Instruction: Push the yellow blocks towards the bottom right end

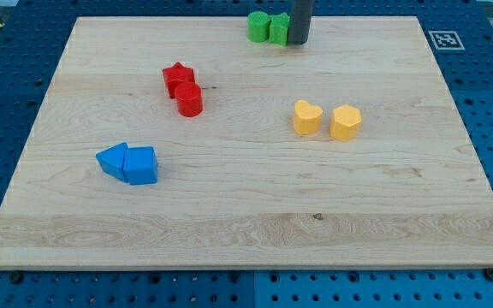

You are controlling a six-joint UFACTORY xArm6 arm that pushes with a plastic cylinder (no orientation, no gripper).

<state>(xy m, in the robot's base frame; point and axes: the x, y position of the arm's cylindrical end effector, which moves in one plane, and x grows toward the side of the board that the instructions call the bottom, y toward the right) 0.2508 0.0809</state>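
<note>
Two yellow blocks lie right of the board's middle: a heart-shaped one point(306, 117) and a hexagonal one point(346, 122), a small gap between them. My rod comes down at the view's top and my tip point(299, 42) rests on the board right beside the green blocks, well above the yellow blocks and slightly to their left.
Two green blocks point(267, 26) sit together at the top edge, touching my rod's left side. A red star block point(178, 79) and a red cylinder point(189, 99) sit left of centre. Two blue blocks point(129, 162) sit at the lower left. The wooden board point(246, 231) lies on a blue pegboard.
</note>
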